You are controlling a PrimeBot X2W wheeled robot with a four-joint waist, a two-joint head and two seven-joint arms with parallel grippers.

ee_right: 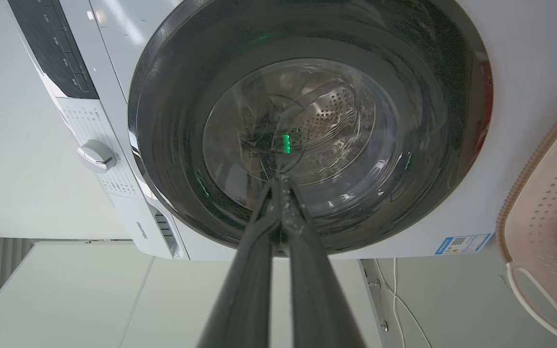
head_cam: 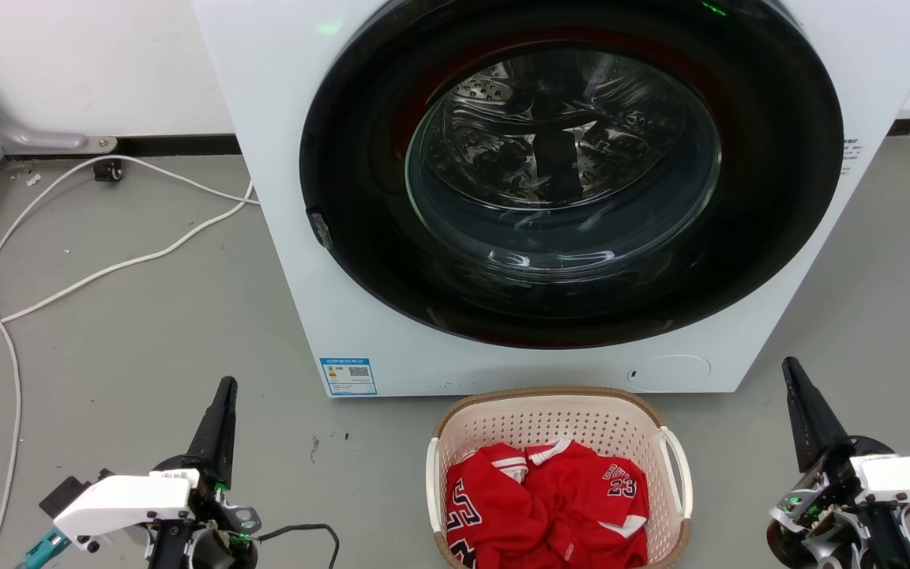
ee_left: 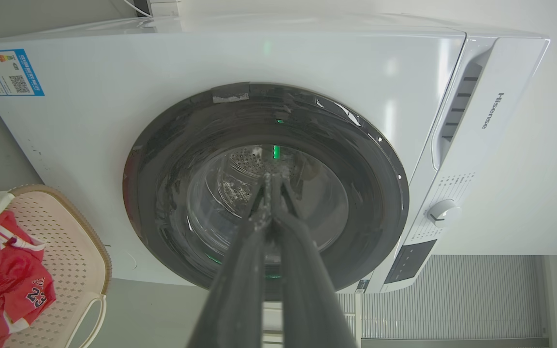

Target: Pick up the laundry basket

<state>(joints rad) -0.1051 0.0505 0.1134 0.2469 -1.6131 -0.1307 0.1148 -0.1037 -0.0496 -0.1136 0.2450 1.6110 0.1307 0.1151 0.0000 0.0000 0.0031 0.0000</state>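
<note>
Cream perforated plastic laundry basket (head_cam: 547, 393), red jerseys (head_cam: 550, 498) inside, on grey floor (head_cam: 147, 332) just before white washer (head_cam: 297, 237). Left gripper (head_cam: 226, 387) and right gripper (head_cam: 791, 368) clenched, empty, flanking basket, apart.

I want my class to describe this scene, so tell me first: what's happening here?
A two-armed robot faces a white washer. The laundry basket stands on the floor in front of it, with red clothes inside. Nothing is being handled: the left gripper and right gripper sit low on either side of the basket, apart from it, both with jaws shut on nothing. The basket's white handles are untouched, so the pickup has not begun.
</note>
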